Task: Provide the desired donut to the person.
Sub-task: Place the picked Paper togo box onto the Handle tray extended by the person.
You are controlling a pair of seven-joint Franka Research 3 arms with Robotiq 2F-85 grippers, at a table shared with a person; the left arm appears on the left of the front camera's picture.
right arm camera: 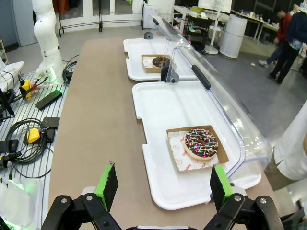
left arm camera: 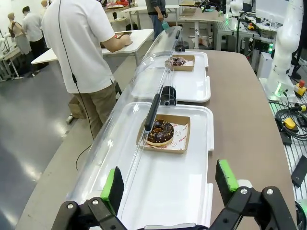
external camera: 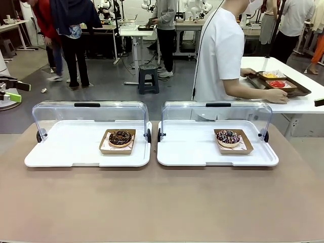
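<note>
Two donuts lie in brown card trays on white serving trays with clear lids raised. The chocolate donut [external camera: 120,137] [left arm camera: 160,132] [right arm camera: 160,62] sits on the left tray [external camera: 61,152], just ahead of my left gripper [left arm camera: 169,184], which is open and holds nothing. The sprinkled donut [external camera: 228,137] [right arm camera: 201,143] [left arm camera: 178,61] sits on the right tray [external camera: 192,152], just ahead of my open, empty right gripper [right arm camera: 163,184]. The person [external camera: 220,50] [left arm camera: 81,43] stands at the far side, turned away towards a side table, both hands on a dark tray [external camera: 298,90].
The raised clear lids [external camera: 91,114] [external camera: 217,114] stand along the trays' far edges. Brown tabletop [external camera: 162,202] lies bare in front of the trays. Cables and small devices [right arm camera: 29,134] [left arm camera: 290,122] lie along the table's near side. A stool [external camera: 148,78] and bystanders stand farther back.
</note>
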